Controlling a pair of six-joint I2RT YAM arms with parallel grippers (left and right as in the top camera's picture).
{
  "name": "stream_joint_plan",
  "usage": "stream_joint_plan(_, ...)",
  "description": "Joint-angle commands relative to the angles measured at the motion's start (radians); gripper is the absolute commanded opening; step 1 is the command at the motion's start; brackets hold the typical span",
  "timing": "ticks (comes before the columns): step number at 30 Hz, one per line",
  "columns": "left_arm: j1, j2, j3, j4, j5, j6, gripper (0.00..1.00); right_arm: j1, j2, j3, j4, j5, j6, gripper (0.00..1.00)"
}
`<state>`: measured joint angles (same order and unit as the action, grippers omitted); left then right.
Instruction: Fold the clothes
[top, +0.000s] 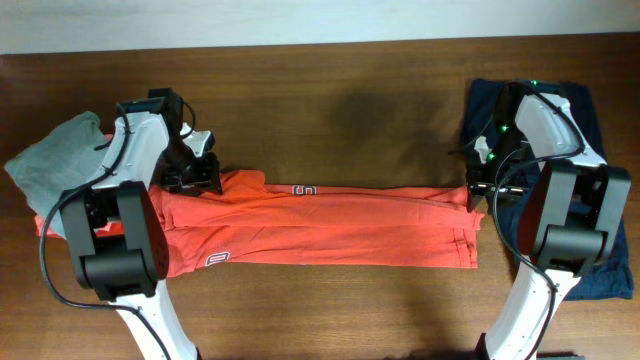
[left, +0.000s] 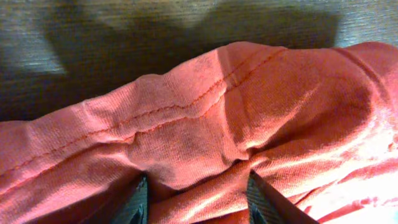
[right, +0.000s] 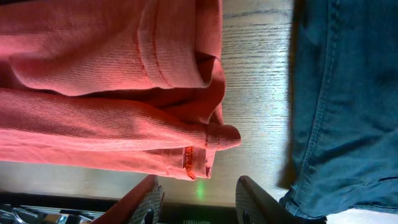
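open over red-orange t-shirt, left fingers

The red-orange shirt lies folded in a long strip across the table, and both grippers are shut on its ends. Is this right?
Not quite. Neither gripper grips the red-orange shirt: the left wrist view shows open fingers over the cloth. In the right wrist view the right gripper is open, with nothing between its fingers and the shirt's end lying just ahead. The rest is right.
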<state>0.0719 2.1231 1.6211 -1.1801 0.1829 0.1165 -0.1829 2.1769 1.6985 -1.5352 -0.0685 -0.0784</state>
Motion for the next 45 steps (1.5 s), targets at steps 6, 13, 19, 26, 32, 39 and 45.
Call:
stream_joint_plan(6, -0.007, 0.005, -0.037, 0.022, 0.000, 0.013, 0.36, -0.008, -0.024, -0.007, 0.002, -0.006, 0.007, 0.45)
stream_joint_plan(13, -0.011, 0.003, -0.034, -0.008, 0.013, 0.012, 0.00, -0.008, -0.024, -0.007, 0.002, -0.006, 0.007, 0.44)
stream_joint_plan(19, -0.012, -0.061, 0.005, -0.138, 0.065, 0.013, 0.00, -0.008, -0.024, -0.007, 0.003, -0.006, 0.007, 0.44)
stream_joint_plan(26, -0.020, -0.210, 0.004, -0.277, 0.010, 0.001, 0.00, -0.008, -0.024, -0.007, 0.006, -0.006, 0.007, 0.44)
stream_joint_plan(32, -0.024, -0.211, -0.045, -0.323, 0.000, -0.011, 0.01, -0.008, -0.024, -0.007, 0.006, -0.006, 0.007, 0.45)
stream_joint_plan(39, -0.035, -0.211, -0.163, -0.316, -0.027, -0.011, 0.12, -0.008, -0.024, -0.007, 0.006, -0.006, 0.007, 0.45)
stream_joint_plan(45, -0.035, -0.211, -0.167, -0.286, -0.230, -0.145, 0.15, -0.008, -0.024, -0.007, 0.006, -0.006, 0.007, 0.45)
